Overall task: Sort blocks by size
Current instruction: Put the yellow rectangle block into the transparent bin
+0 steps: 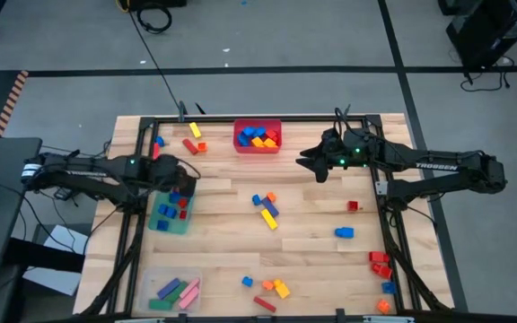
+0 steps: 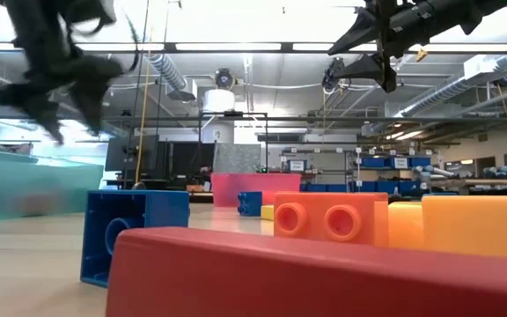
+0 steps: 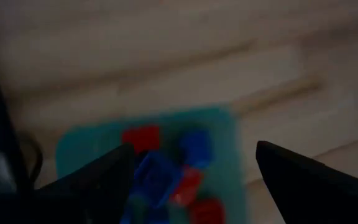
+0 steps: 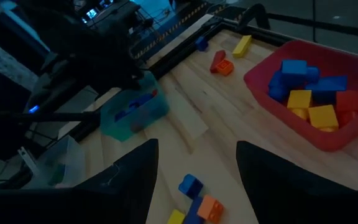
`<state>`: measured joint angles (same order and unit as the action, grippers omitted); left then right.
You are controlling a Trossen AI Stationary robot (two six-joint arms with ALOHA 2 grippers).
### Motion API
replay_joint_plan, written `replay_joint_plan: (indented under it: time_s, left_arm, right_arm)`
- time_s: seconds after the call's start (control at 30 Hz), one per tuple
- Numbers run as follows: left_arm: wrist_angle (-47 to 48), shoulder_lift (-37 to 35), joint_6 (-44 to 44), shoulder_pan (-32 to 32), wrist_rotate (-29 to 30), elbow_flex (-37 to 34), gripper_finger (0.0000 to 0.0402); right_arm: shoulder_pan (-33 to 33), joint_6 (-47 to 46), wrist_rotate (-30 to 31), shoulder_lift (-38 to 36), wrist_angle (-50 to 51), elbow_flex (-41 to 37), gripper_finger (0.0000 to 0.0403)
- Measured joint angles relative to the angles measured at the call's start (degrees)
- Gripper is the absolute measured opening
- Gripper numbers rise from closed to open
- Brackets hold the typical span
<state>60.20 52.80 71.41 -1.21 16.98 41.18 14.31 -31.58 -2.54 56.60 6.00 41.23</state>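
My left gripper [image 1: 183,184] [image 3: 191,180] hangs open above the green bin [image 1: 162,221] [image 3: 86,140] at the table's left, fingers pointing steeply down. Red and blue blocks [image 3: 185,168] lie in the bin below its fingers, and nothing sits between them. My right gripper [image 1: 315,162] [image 4: 197,180] waits open and empty above the table, to the right of the red bin [image 1: 257,146] [image 4: 272,87], which holds blue, yellow and red blocks [image 4: 309,93]. More blocks [image 1: 265,208] lie loose at the table's middle.
A clear bin [image 1: 155,280] with long green and pink bars stands at the near left corner. Loose blocks lie at the far left [image 1: 193,139], near the right edge [image 1: 380,262], at the near edge [image 1: 276,287], and a blue one [image 1: 344,232] right of centre.
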Motion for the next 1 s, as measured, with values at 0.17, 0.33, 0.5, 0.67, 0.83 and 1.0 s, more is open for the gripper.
replay_joint_plan:
  time_s: [0.17, 0.33, 0.5, 0.67, 0.83, 1.0]
  left_arm:
    - [-0.7, 0.0, -11.6, 0.0, 5.1, 8.6, 0.0339]
    - [-0.7, 0.0, -22.6, 0.0, 5.3, 14.6, 0.0339]
    - [-0.8, 0.0, -30.3, 0.0, 5.5, 17.3, 0.0339]
    - [-1.0, 0.1, -32.3, 0.0, 5.6, 17.4, 0.0339]
    - [-2.5, 0.1, -32.3, 0.0, 5.6, 17.4, 0.0339]
    - [-3.4, 0.1, -32.2, 0.0, 5.6, 17.4, 0.0339]
  right_arm:
    - [-0.2, 0.7, 1.0, 0.8, -2.2, 0.0, 0.023]
    - [-4.8, 5.9, 2.2, 3.1, -4.8, 0.3, 0.023]
    - [-11.6, 6.3, 11.5, 7.7, 9.0, 6.9, 0.023]
    - [-16.3, -2.9, 19.2, 14.2, 33.3, 16.9, 0.023]
    - [-18.0, -13.6, 17.3, 22.4, 43.6, 24.3, 0.0224]
    - [-19.6, -16.4, 14.4, 32.4, 43.6, 30.0, 0.0217]
